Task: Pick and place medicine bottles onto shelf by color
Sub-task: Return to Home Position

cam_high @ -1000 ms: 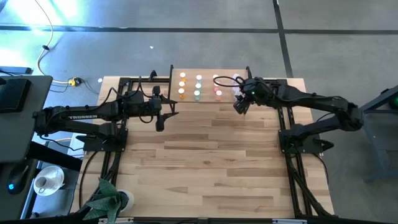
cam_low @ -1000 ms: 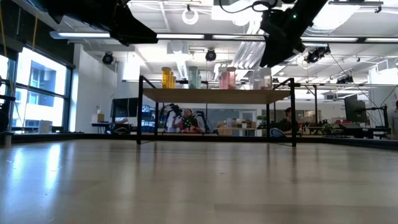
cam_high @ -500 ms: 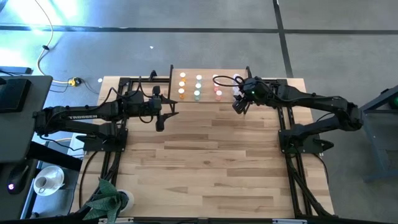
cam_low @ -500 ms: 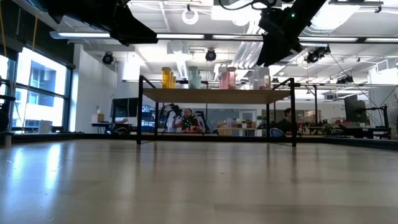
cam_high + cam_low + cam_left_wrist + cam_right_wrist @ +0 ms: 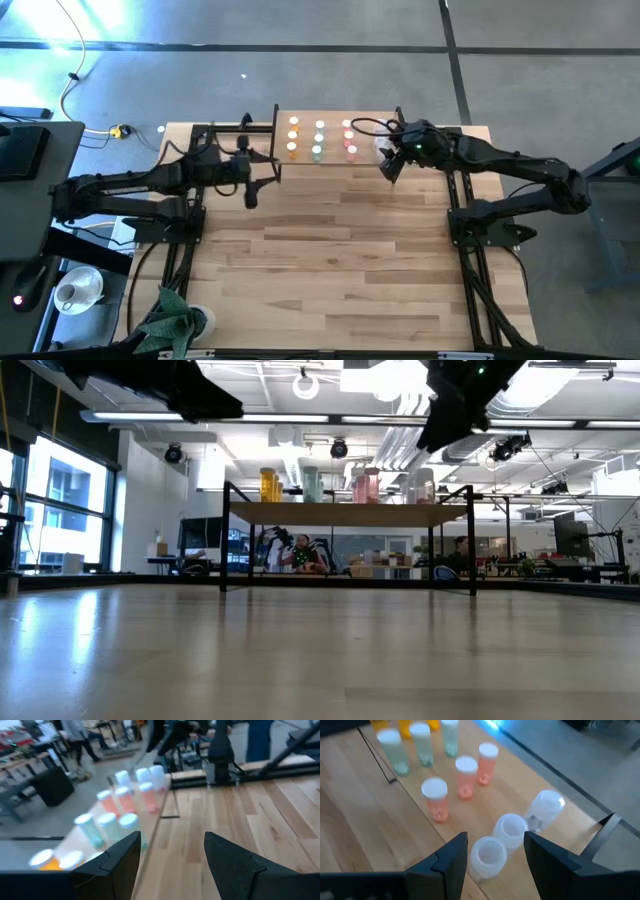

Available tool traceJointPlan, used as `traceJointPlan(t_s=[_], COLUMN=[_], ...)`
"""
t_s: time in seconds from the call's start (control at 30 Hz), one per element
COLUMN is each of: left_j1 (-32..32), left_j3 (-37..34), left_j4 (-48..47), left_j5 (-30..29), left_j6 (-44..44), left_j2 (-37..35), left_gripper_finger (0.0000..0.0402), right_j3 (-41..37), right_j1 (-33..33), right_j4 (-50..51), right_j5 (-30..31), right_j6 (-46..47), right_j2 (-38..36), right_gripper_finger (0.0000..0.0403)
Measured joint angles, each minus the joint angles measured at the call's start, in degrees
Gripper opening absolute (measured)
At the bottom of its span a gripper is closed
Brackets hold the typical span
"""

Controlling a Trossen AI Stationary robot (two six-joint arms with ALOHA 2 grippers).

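The shelf (image 5: 333, 118) stands at the table's far edge, and the bottles stand on its top in rows by colour: orange (image 5: 294, 135), green (image 5: 319, 138), pink (image 5: 350, 140) and clear (image 5: 380, 145). My right gripper (image 5: 391, 168) is open, just above the clear bottles (image 5: 511, 827) at the shelf's right end, touching none. The pink (image 5: 436, 797) and green (image 5: 422, 742) bottles show beyond them. My left gripper (image 5: 249, 192) is open and empty, near the shelf's left end; its wrist view shows the rows (image 5: 125, 797) from the side.
The shelf's black legs (image 5: 226, 545) stand on the wooden tabletop (image 5: 340, 260). Each arm's black base frame (image 5: 180, 220) stands on the table's side. A plant (image 5: 170, 320) sits at the near left corner. People sit in the room behind (image 5: 300, 552).
My left gripper has hardly moved. My right gripper has gone slightly up. The bottles have stayed where they were.
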State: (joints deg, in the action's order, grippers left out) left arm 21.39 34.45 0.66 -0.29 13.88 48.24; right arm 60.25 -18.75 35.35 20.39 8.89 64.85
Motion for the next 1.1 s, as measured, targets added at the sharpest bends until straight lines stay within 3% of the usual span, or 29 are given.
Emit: traceJointPlan(t_s=[0.2, 0.5, 0.77, 1.1], left_j1=[2.7, 5.3, 5.2, 5.2], left_j3=[0.0, -0.5, -11.7, -23.5], left_j4=[-5.1, -18.7, -7.4, -0.2], left_j5=[-0.6, 1.9, 5.0, 5.6], left_j6=[-0.2, -4.9, -10.9, -15.9], left_j2=[-10.5, -24.2, -28.4, -28.4], left_gripper_finger=[0.0209, 0.0209, 0.0209, 0.0209], right_j3=[0.0, -4.2, -15.2, -26.5], right_j1=[0.0, 0.1, 1.9, 6.3], right_j4=[0.0, -1.3, -13.9, -21.0], right_j5=[-0.6, -7.0, -10.5, -8.2], right_j6=[-1.4, -6.2, -4.4, -2.5], right_j2=[-5.5, -9.4, -12.8, -20.7], right_gripper_finger=[0.0185, 0.0185, 0.0185, 0.0185])
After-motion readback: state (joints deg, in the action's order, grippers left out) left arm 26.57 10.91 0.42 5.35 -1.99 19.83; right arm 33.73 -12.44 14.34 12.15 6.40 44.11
